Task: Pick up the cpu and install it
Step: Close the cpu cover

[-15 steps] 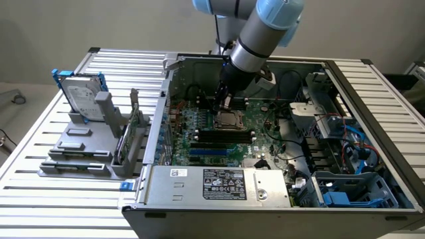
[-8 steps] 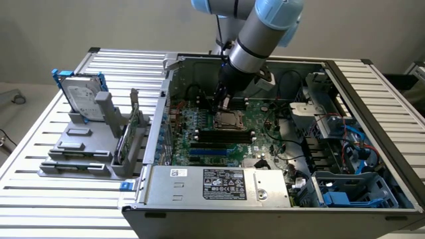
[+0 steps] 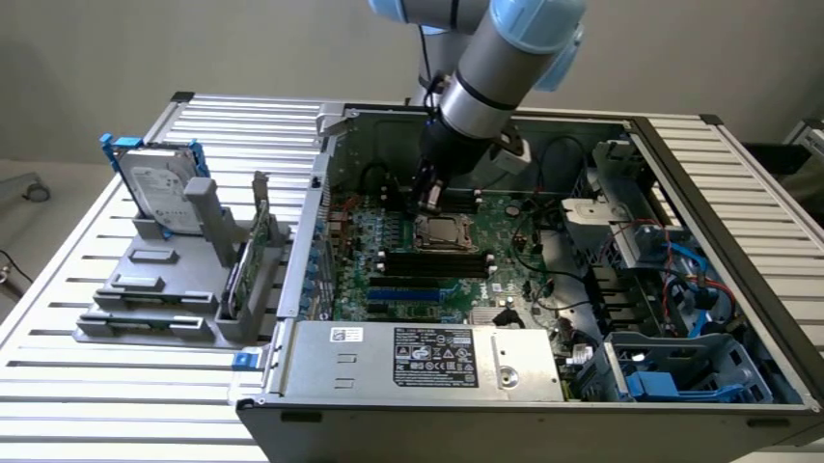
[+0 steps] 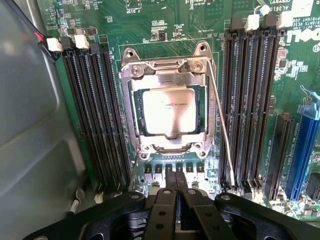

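Silver cpu (image 4: 168, 111) seemingly seated inside socket frame (image 4: 165, 69); claw (image 4: 176, 176) together, near its edge.

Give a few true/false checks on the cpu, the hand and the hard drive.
The small square silver-grey cpu lies in the metal-framed socket on the green motherboard. True.
The hand is shut on the cpu. False: shut, but empty; the cpu lies apart from it.
The silver rectangular hard drive with blue bracket stands inside the computer case. False: it stands in the grey rack outside it, at the exterior view's left.
Long black memory slots flank the socket on both sides. True.
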Controlling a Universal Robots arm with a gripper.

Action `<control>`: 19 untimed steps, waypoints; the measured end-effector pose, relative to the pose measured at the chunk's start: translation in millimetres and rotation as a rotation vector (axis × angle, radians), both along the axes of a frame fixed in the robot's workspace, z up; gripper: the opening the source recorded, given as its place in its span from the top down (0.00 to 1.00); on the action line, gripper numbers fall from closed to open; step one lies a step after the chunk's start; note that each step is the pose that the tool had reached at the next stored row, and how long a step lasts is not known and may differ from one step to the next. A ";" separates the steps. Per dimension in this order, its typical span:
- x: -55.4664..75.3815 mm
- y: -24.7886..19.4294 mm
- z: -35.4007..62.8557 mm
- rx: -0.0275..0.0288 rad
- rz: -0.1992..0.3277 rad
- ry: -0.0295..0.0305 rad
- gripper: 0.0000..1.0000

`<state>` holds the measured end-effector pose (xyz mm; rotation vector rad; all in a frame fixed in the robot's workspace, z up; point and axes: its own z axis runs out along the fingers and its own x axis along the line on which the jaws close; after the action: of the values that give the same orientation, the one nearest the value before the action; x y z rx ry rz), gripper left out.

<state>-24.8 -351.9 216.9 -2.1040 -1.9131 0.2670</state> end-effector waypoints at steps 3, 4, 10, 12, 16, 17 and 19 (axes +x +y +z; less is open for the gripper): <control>-8.4 -0.2 0.6 -0.0002 -0.001 0.0000 0.89; -12.7 -0.2 1.1 -0.0002 -0.001 -0.0006 0.89; -23.9 -0.2 10.1 -0.0028 -0.002 -0.0213 0.89; -26.6 -0.2 12.7 -0.0031 -0.002 -0.0260 0.89; -29.0 -0.2 15.8 -0.0033 -0.016 -0.0296 0.89; -29.3 -0.2 16.3 -0.0035 -0.022 -0.0299 0.89; -29.8 -0.2 17.1 -0.0036 -0.037 -0.0300 0.89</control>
<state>-54.5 -352.1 234.0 -2.1552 -1.8894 0.2325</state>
